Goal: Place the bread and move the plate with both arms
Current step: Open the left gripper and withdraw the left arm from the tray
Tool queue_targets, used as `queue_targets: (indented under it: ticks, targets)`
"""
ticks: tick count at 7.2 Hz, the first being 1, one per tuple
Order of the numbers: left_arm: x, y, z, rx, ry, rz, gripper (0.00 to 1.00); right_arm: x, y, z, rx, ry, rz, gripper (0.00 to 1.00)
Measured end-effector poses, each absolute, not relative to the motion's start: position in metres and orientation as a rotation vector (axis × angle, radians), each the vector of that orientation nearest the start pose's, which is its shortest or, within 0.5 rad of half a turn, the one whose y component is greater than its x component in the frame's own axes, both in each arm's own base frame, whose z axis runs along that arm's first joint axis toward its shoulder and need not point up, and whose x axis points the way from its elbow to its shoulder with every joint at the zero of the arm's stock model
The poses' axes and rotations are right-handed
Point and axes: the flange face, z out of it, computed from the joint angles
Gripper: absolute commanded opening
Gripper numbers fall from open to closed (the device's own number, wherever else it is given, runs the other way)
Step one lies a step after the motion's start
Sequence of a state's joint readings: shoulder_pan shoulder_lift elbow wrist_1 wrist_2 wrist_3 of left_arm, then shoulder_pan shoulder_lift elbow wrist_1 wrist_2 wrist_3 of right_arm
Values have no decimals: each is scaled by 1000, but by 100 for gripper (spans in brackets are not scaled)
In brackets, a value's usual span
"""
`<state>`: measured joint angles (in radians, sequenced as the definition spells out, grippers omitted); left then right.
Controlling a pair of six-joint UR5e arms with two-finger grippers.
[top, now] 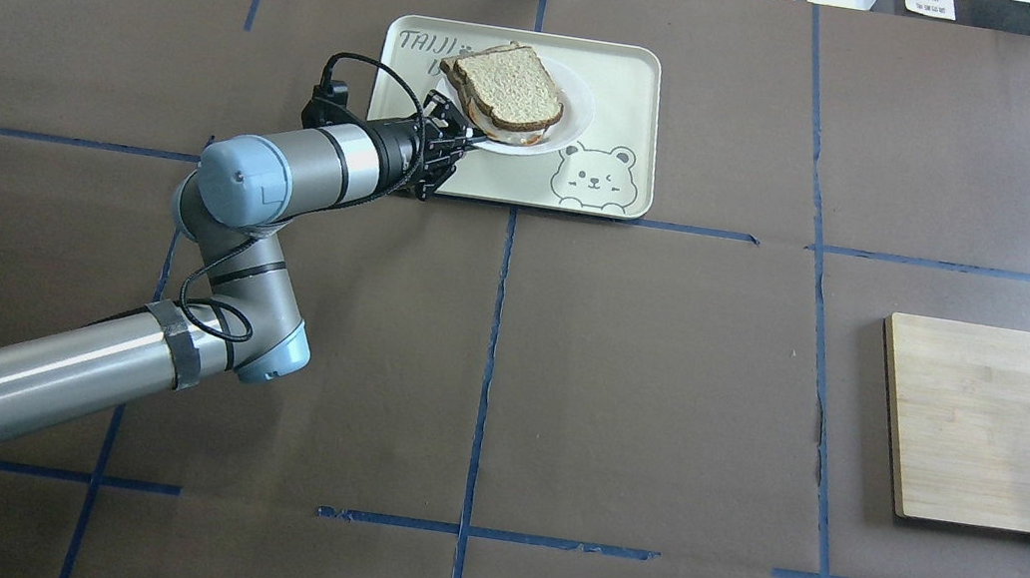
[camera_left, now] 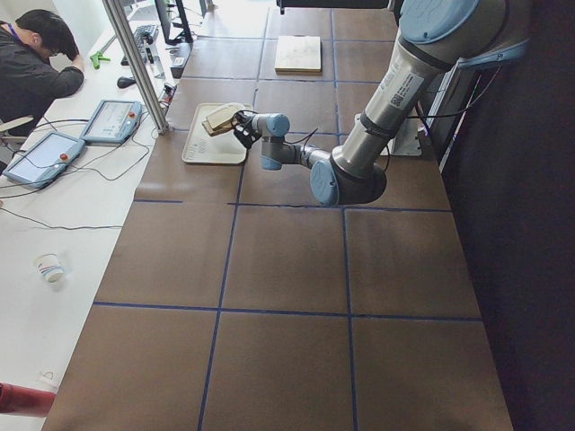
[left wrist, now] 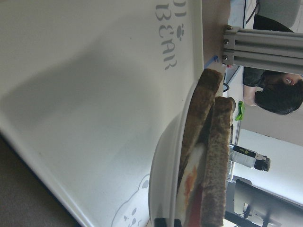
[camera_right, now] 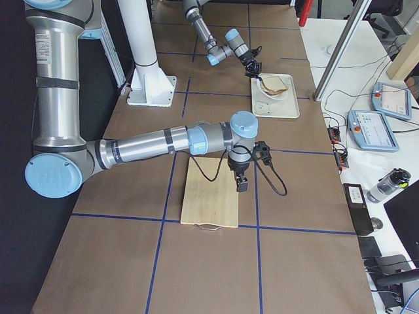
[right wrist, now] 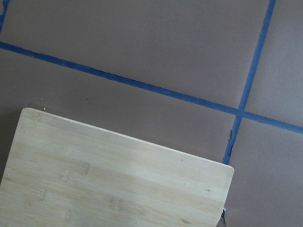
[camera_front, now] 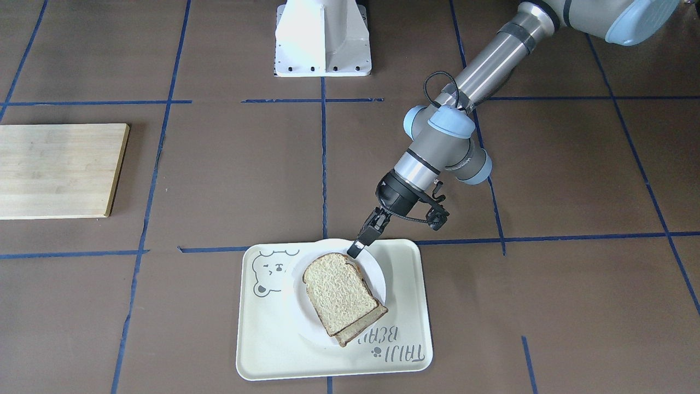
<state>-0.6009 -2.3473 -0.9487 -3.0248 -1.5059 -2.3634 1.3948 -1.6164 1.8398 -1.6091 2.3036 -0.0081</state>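
The bread lies on top of a second similar slice on the small white plate, which is held just above the cream bear tray. In the overhead view the bread covers most of the plate. My left gripper is at the plate's rim on the robot's side, and its fingers look shut on the rim; it also shows in the overhead view. The left wrist view shows the plate rim and the bread edge-on, with egg between the slices. My right gripper hovers over the wooden board; I cannot tell whether it is open.
The wooden board lies on the robot's right side of the table, and it fills the lower left of the right wrist view. The white pedestal base stands at the robot's edge. An operator sits beyond the table's far side.
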Motion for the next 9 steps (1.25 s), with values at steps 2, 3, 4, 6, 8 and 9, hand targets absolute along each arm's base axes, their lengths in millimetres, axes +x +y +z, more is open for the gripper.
queue_targets:
  ticks: [2,3,4,6,8,9]
  targets:
    - [573,-568,304,-100,1700,-1125,94,-14,-476,564,99,-747,-228,100]
    - [572,-571,305,-86,1693,-1117,100,-13,-477,566,95,-747,-224,100]
    - [568,-574,306,-56,1686,-1088,100,-13,-479,566,96,-746,-223,100]
    - [540,-580,334,-10,1609,-960,100,-12,-481,564,101,-745,-224,100]
    - [465,-591,361,13,1474,-783,100,-11,-481,564,103,-743,-222,100]
    - [412,-607,361,20,1413,-732,100,-10,-481,565,103,-742,-221,100]
